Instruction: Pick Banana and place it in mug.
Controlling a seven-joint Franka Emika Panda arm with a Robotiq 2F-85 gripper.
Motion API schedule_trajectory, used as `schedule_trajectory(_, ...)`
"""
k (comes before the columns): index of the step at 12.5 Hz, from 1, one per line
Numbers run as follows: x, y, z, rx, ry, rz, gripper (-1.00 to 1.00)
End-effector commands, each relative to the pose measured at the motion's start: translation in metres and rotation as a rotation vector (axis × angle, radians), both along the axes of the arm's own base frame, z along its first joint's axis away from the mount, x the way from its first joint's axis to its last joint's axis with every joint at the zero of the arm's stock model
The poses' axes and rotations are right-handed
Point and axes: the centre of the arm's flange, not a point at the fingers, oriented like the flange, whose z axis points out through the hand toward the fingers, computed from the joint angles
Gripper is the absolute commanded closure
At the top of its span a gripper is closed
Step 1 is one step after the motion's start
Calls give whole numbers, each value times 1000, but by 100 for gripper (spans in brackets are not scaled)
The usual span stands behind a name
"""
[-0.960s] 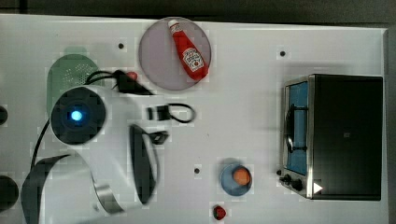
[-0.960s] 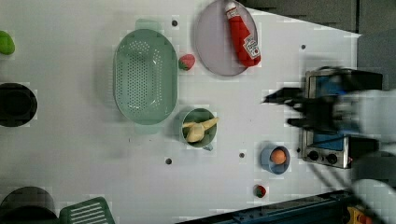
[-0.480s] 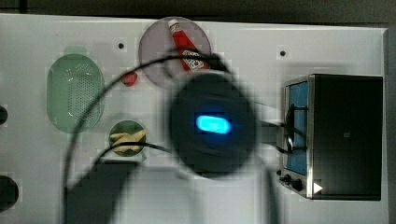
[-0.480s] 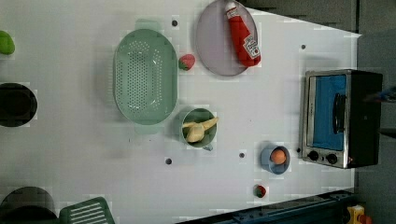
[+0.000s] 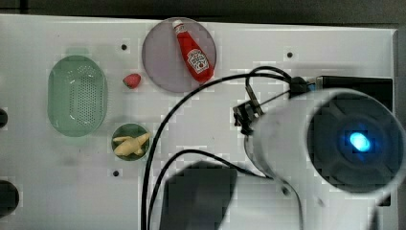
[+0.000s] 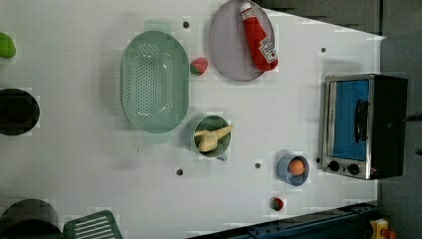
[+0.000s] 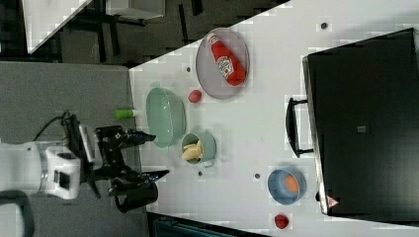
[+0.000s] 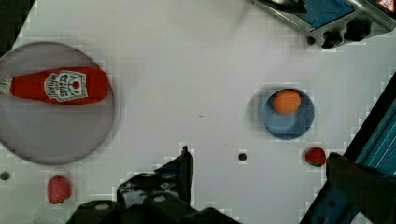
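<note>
Pale-green colander (image 6: 155, 88): oval, perforated, at the left view's left on the white table (image 6: 89, 149).
Strawberry (image 6: 198, 65): red, between the colander and the plate.
Mug (image 6: 213, 152): green, just beside the colander's near-right rim in the left view.
Banana (image 6: 212, 139): pale yellow, lying inside the mug, one tip resting over the rim.
Plate (image 6: 226, 50): grey, round, carrying a red ketchup bottle (image 6: 259, 37).
Blue bowl (image 6: 288, 174): holds an orange ball (image 6: 296, 167); a second strawberry (image 6: 277, 203) lies nearer the table edge.
Toaster oven (image 6: 363, 127): at the left view's right.
Gripper (image 7: 150, 154): fingers spread wide, holding nothing, well apart from the mug in the right view.
</note>
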Motion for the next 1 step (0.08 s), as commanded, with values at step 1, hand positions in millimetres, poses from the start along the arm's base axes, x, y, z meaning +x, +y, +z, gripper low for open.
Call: schedule_trajectory(1,5,47,3,2,-6,119,-100)
